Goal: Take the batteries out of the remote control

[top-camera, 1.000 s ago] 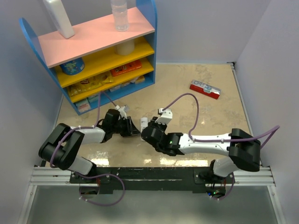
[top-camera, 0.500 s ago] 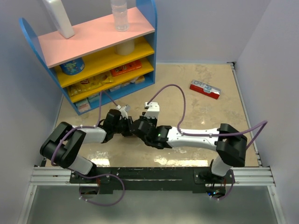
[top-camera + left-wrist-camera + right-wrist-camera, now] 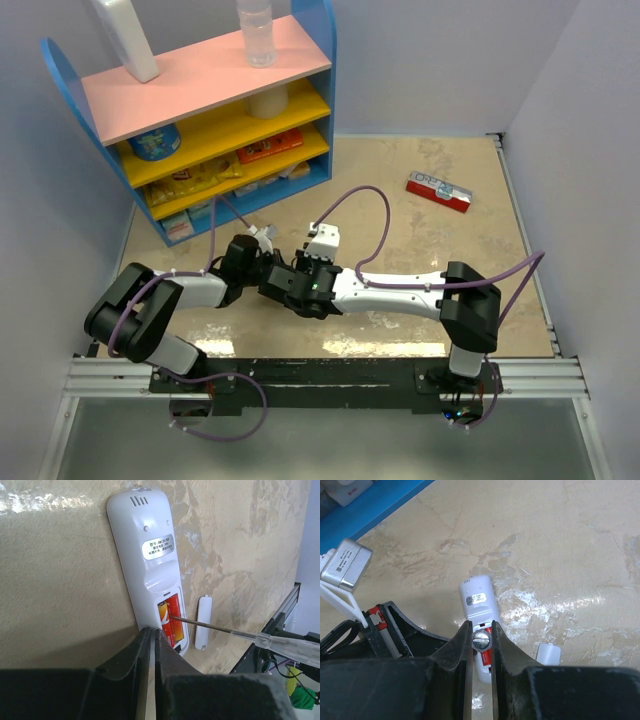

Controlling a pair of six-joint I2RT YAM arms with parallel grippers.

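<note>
Top external: your right tool (image 3: pixel 481 629), gripping a screwdriver (image 3: pixel 270 641), is moving in and poking the batteries (image 3: pixel 170 621) at the remote control's (image 3: pixel 145 545) 6 o'clock end. Prying is starting. Your left tool (image 3: pixel 152 636) is almost closed, holding nothing.

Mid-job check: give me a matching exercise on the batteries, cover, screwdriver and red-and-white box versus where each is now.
1 batteries
2 cover
3 screwdriver
4 red-and-white box

A far right on the table
B in the right gripper
C in the open bay of the remote control
D flat beside the remote control

Pairs: 1-C, 2-D, 3-B, 4-A
</note>
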